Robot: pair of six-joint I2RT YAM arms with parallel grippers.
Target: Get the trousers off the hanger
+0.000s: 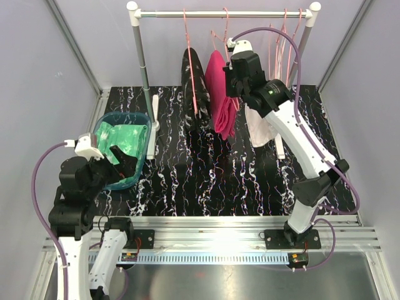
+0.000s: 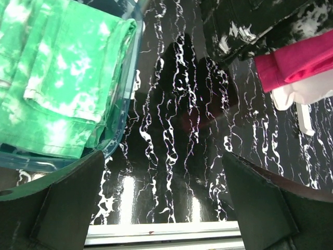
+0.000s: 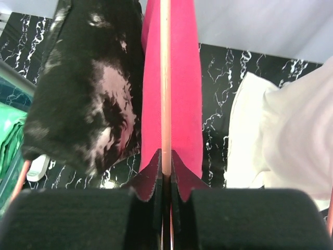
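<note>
The magenta trousers (image 1: pixel 220 94) (image 3: pixel 184 99) hang on a thin pink hanger (image 3: pixel 165 78) from the rail. My right gripper (image 1: pixel 232 78) (image 3: pixel 165 162) is up beside them, shut on the hanger's wire, with the cloth just behind. Left of them hang the black speckled trousers (image 1: pixel 190 78) (image 3: pixel 88 88). The mint green trousers (image 1: pixel 122 139) (image 2: pixel 57 78) lie folded in the teal bin (image 1: pixel 145 150). My left gripper (image 1: pixel 122 164) (image 2: pixel 164 203) hovers by the bin's near right side, open and holding nothing.
A white garment (image 1: pixel 259 130) (image 3: pixel 281 130) hangs right of the magenta trousers. Spare pink hangers (image 1: pixel 284 37) sit on the rail (image 1: pixel 225 13). The rack's grey posts (image 1: pixel 142 62) stand at back left and back right. The tabletop (image 1: pixel 206 181) is black marble.
</note>
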